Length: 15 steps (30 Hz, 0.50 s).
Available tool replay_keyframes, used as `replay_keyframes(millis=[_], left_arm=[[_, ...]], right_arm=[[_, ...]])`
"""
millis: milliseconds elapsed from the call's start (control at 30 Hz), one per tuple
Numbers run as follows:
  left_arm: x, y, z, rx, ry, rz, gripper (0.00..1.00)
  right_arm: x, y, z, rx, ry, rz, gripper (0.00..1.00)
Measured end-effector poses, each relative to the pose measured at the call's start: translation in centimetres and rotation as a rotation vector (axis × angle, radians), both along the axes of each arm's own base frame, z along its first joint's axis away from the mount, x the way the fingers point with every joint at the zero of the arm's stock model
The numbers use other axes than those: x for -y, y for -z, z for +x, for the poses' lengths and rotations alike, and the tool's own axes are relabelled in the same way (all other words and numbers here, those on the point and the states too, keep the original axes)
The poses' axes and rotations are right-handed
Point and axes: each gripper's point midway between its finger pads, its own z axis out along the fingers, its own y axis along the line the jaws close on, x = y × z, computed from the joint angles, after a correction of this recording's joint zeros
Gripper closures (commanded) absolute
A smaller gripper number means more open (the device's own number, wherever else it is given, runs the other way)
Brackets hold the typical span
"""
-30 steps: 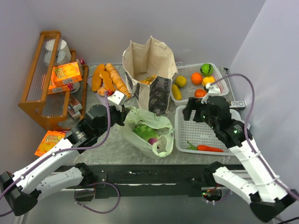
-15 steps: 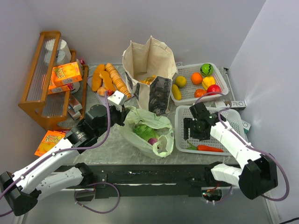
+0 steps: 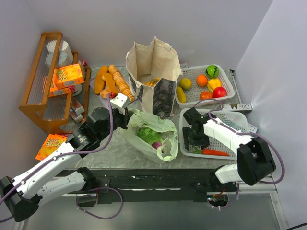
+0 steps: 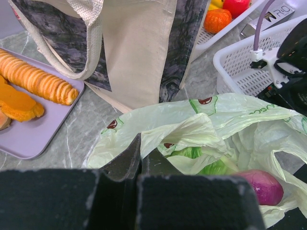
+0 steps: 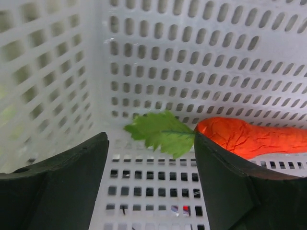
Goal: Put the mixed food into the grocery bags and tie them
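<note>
The pale-green plastic bag point(image 3: 165, 125) lies open mid-table with a green cabbage point(image 3: 147, 134) and a purple piece point(image 3: 157, 144) inside. My left gripper point(image 3: 125, 117) is shut on the bag's left rim; the closed jaws pinch the film in the left wrist view point(image 4: 139, 154). The beige canvas tote point(image 3: 153, 62) stands behind the bag. My right gripper point(image 3: 195, 141) is open, low inside the near white basket point(image 3: 232, 125). In the right wrist view the open gripper point(image 5: 151, 141) straddles the carrot's green leaf point(image 5: 160, 132), with the orange carrot point(image 5: 249, 139) by the right finger.
A far white basket point(image 3: 192, 99) holds red, orange, yellow and green fruit. Bread loaves point(image 3: 115, 79) lie on a lilac tray at left of the tote. A wooden rack point(image 3: 43, 76) with orange boxes point(image 3: 67, 74) stands at far left; another box point(image 3: 50, 143) lies near it.
My right arm has swung down and left from above the baskets into the near basket's left corner, by the carrot's leaf. The left arm and bag have not moved.
</note>
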Motion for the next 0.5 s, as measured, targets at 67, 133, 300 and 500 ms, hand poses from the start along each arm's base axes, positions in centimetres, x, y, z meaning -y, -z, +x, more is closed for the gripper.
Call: replay_keyframes(millis=[67, 133, 300, 500], left_arm=[[0.0, 0.0, 0.0, 0.0, 0.0, 0.0, 0.99], [0.0, 0.0, 0.0, 0.0, 0.0, 0.0, 0.99], [0.0, 0.0, 0.0, 0.0, 0.0, 0.0, 0.99], [-0.1, -0.2, -0.1, 0.004, 0.0, -0.003, 0.99]], right_arm=[[0.4, 0.4, 0.0, -0.014, 0.01, -0.029, 0.35], [0.7, 0.7, 0.0, -0.019, 0.023, -0.052, 0.48], [1.4, 0.9, 0.2, -0.013, 0.053, -0.099, 0.89], [2.3, 0.3, 0.4, 0.003, 0.082, -0.152, 1.0]])
